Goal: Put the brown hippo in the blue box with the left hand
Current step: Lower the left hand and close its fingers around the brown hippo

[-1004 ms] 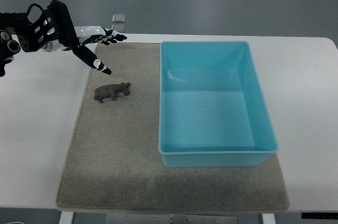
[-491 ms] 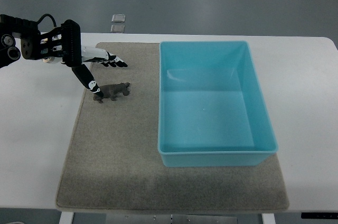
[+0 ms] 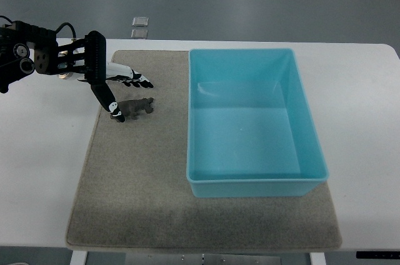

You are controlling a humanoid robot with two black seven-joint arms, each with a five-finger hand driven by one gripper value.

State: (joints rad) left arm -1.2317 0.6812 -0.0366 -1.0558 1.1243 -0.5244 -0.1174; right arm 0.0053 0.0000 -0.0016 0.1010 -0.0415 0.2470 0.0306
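Top view puts my left hand (image 3: 115,90) over the upper left part of the mat (image 3: 144,177), its arm reaching in from the left edge across the white worktop (image 3: 44,165). The fingers (image 3: 134,79) are spread, stretched out toward the right above the brown hippo (image 3: 136,107), while the thumb (image 3: 105,97) angles down and its tip sits at the hippo's left end, touching it or just beside it; I cannot tell which from this steep angle. I see nothing closed around the toy, so the hand has hold of nothing.

The brown hippo stands on the mat on its own feet, lengthwise left to right, its darker end under my thumb tip and its lighter end pointing toward the blue box (image 3: 250,180). It is near the box's left wall but apart from it, with a strip of bare mat between them.

The blue box rests on the right half of the mat, long side running away from me, and its floor shows only pale reflections. A small square clear object (image 3: 140,21) lies on the floor beyond the worktop's far edge.
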